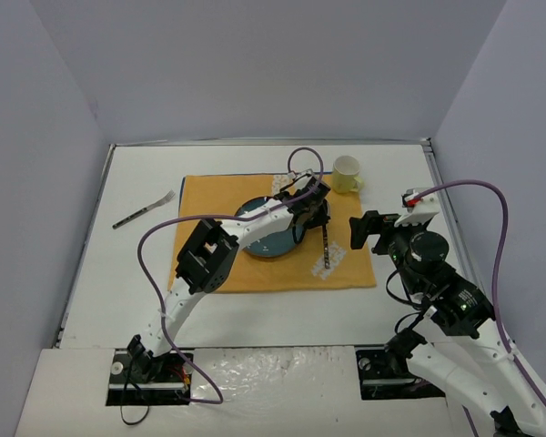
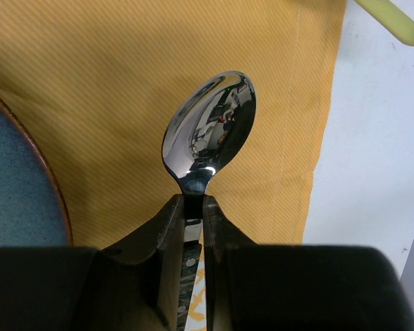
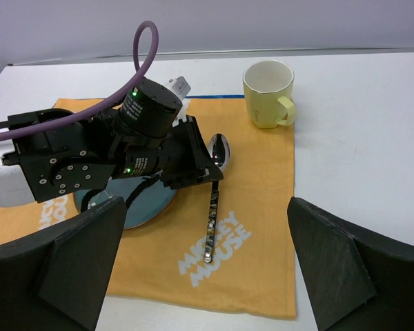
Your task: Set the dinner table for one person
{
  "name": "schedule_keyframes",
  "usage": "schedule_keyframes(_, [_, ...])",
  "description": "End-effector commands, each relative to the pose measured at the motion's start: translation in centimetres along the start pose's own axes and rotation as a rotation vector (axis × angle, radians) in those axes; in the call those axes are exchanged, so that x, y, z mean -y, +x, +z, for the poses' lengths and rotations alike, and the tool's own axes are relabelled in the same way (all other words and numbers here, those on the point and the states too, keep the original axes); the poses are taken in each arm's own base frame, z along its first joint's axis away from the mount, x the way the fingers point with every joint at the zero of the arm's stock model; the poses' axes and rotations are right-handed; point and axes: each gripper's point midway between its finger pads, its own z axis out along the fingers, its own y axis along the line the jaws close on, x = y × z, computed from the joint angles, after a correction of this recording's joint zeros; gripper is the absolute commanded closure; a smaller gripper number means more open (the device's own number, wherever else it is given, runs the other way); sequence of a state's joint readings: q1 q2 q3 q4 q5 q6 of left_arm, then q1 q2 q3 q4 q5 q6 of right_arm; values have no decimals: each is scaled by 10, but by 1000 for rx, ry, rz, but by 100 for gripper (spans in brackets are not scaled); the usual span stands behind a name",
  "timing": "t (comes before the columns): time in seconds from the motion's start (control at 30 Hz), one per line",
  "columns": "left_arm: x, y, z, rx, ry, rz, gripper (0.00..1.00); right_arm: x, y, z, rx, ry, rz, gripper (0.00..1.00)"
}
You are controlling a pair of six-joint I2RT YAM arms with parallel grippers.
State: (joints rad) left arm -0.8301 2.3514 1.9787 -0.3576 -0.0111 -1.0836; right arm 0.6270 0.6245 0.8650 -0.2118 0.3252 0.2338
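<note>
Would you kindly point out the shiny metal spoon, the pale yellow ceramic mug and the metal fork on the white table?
shiny metal spoon [image 2: 210, 127]: left wrist view, centre of its bowl.
pale yellow ceramic mug [image 3: 265, 103]: right wrist view, its outer wall.
metal fork [image 1: 144, 210]: top external view, middle of its handle.

The orange placemat [image 3: 262, 227] reads "MICKEY MOUSE".

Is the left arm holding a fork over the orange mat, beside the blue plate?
No: the left gripper holds a spoon, not a fork, over the orange mat beside the blue plate. The left wrist view shows its bowl.
</note>
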Motion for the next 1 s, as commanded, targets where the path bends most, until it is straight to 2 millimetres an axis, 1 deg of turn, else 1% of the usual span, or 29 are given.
schedule_keyframes(0.0, [50,-41,-30,115,133,-48,100,-3,-12,6,32,2,4,0])
schedule_keyframes(0.1, [46,-36,-24,99,130,-50,100,-4,-9,7,25,-1,7,0])
schedule_keyframes(0.3, [33,-24,-8,71,102,-50,100,-3,-8,5,26,-1,7,0])
schedule_keyframes(0.63, [32,-23,2,65,89,42,100,-2,-4,4,13,-4,0,0])
schedule_keyframes(0.73, [28,-21,5,55,75,37,100,-2,-4,4,13,-4,0,0])
schedule_keyframes(0.8, [28,-21,6,56,79,32,100,-2,-4,4,11,-2,-1,0])
schedule_keyframes(0.97, [27,-19,5,51,73,7,95,-1,-3,4,7,-1,-3,0])
